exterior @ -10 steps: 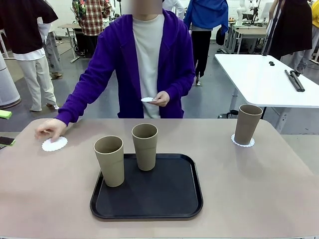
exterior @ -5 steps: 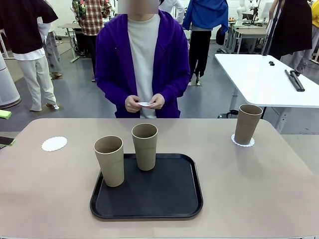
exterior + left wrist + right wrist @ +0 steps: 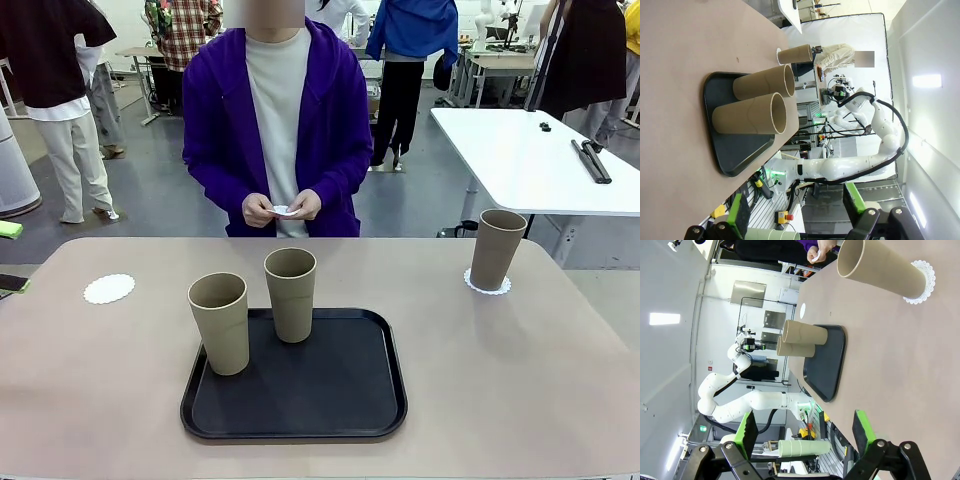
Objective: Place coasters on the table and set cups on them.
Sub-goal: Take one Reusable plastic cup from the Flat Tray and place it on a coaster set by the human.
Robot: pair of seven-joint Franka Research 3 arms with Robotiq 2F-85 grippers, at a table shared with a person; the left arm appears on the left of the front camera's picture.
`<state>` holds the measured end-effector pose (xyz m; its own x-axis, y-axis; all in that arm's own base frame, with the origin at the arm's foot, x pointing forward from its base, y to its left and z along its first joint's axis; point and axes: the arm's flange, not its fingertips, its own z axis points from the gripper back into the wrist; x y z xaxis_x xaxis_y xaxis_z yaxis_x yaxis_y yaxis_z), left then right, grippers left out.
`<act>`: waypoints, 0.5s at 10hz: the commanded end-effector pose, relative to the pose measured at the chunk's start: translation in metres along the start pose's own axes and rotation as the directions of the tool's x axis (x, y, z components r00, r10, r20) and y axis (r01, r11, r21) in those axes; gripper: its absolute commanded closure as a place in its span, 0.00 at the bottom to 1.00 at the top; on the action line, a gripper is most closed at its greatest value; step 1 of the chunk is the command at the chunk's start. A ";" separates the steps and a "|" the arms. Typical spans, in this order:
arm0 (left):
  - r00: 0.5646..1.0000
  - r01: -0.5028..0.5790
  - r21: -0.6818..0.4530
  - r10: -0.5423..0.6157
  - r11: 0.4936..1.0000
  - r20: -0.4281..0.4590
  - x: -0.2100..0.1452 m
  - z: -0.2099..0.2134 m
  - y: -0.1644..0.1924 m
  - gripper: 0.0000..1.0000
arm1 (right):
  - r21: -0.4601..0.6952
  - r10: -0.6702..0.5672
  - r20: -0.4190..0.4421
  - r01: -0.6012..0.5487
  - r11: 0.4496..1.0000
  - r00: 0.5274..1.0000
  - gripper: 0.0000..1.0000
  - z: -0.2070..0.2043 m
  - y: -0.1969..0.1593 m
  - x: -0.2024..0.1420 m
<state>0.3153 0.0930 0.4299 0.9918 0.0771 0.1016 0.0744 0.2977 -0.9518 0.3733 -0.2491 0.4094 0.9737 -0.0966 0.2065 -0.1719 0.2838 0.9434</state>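
Cups [image 3: 219, 322]: two stand upright on the black tray [image 3: 320, 390], one on a coaster [image 3: 478, 287] far right. Judged light, stiff, smooth; grip mid-wall. Left gripper [image 3: 795, 210] and right gripper [image 3: 805, 435] spread wide, empty.

**Covered, cropped, too small**

Near the table's [image 3: 520, 380] far right corner, a coaster [image 3: 506, 288] lies mostly under a cup [image 3: 497, 248]; only its lacy rim shows. A white piece [image 3: 281, 210] between the person's hands [image 3: 259, 209] is largely covered and too small to tell. The picture's bottom edge cuts off the table's near edge.
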 end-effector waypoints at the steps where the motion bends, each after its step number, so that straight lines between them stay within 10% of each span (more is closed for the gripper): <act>1: 1.000 0.016 -0.014 -0.016 1.000 0.004 -0.001 0.001 0.000 0.00 | 0.004 -0.001 0.001 0.001 1.000 1.000 0.00 0.001 0.000 0.003; 5: 1.000 0.016 -0.014 -0.016 1.000 0.004 -0.001 0.001 0.000 0.00 | 0.004 -0.001 0.001 0.001 1.000 1.000 0.00 0.001 0.000 0.003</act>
<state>0.3153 0.0930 0.4299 0.9918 0.0771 0.1016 0.0744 0.2977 -0.9518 0.3733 -0.2491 0.4094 0.9737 -0.0966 0.2065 -0.1719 0.2838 0.9434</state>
